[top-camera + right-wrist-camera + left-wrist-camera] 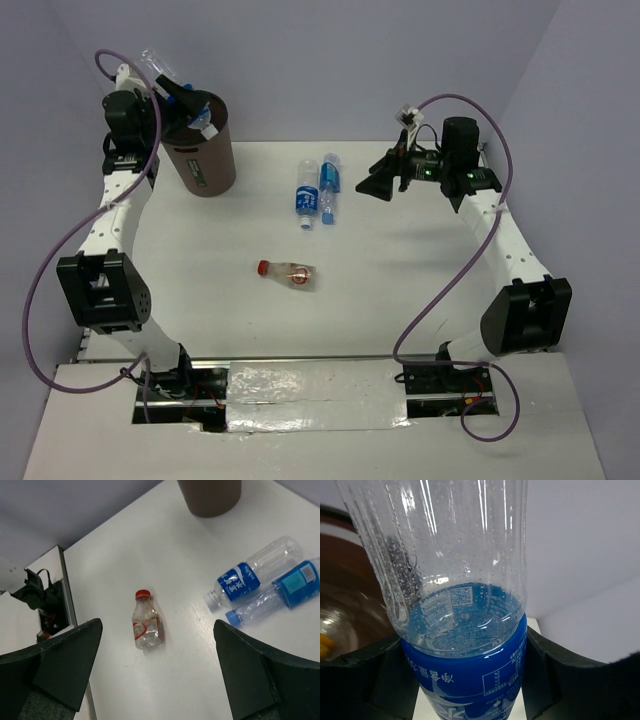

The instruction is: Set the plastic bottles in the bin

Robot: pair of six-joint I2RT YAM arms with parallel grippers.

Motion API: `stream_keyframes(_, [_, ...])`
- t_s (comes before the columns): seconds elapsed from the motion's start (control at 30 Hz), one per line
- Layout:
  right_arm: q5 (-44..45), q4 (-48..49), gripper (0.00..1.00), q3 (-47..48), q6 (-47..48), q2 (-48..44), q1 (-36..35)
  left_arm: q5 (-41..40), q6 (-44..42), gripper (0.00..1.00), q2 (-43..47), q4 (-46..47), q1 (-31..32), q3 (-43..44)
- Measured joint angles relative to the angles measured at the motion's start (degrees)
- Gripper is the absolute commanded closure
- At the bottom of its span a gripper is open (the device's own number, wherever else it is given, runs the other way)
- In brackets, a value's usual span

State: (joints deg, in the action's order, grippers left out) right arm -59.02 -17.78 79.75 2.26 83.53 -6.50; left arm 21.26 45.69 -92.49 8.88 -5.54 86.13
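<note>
Filling the left wrist view, a blue-labelled water bottle (465, 550) is gripped across its label band by the left claw (464, 680), one dark finger pressed to each side. From above, that claw holds it tilted over the mouth of the bin (205, 160), which stands at the far left of the surface (420, 300). The bottle is not yet let go. Something clear with a yellow patch shows down inside the bin, too dim to name.

The right claw (160, 680) hangs wide open and empty over the right side. Three bottles lie on their sides. A white-capped bottle (304, 200) and a blue-capped bottle (329, 185) lie close side by side near the far middle, and a red-capped bottle (290, 272) lies alone, nearer the arms.

These look empty or nearly so, hence light, with thin walls that should dent under a squeeze. Being round and smooth, they may roll at a nudge or slip from a pinch. The safest hold is probably square across the body at the label, not at the narrow neck.
</note>
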Motion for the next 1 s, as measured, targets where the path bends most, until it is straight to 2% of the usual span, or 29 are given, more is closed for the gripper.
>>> stream_keyframes(0.13, [0.1, -1.1, 0.0, -2.2, 0.6, 0.0, 0.0, -3.1, -1.0, 0.63, -5.9, -1.4, -2.1, 7.9])
stream_keyframes(0.2, [0.1, -1.6, 0.0, -2.5, 0.9, -0.1, 0.0, -5.2, -2.6, 0.53, -8.3, -1.9, -2.2, 10.6])
stream_keyframes(0.43, [0.5, -5.5, 0.0, -2.5, 5.2, -0.1, -0.6, -12.9, -9.7, 0.27, -13.8, -1.4, -2.1, 14.3])
stream_keyframes(0.63, [1.9, -9.3, 0.0, -2.8, 9.9, -0.1, -3.1, -17.8, -14.5, 0.1, -18.0, -1.8, -1.8, 17.6])
stream_keyframes(0.67, [2.4, -9.9, 0.0, -3.0, 10.7, -0.1, -3.8, -18.2, -15.4, 0.01, -18.7, -2.6, -1.8, 18.6])
stream_keyframes(1.0, [13.9, -13.6, 0.0, -3.3, 16.5, 1.0, -16.5, -18.4, -18.7, 0.0, -19.9, -5.6, -0.5, 21.8])
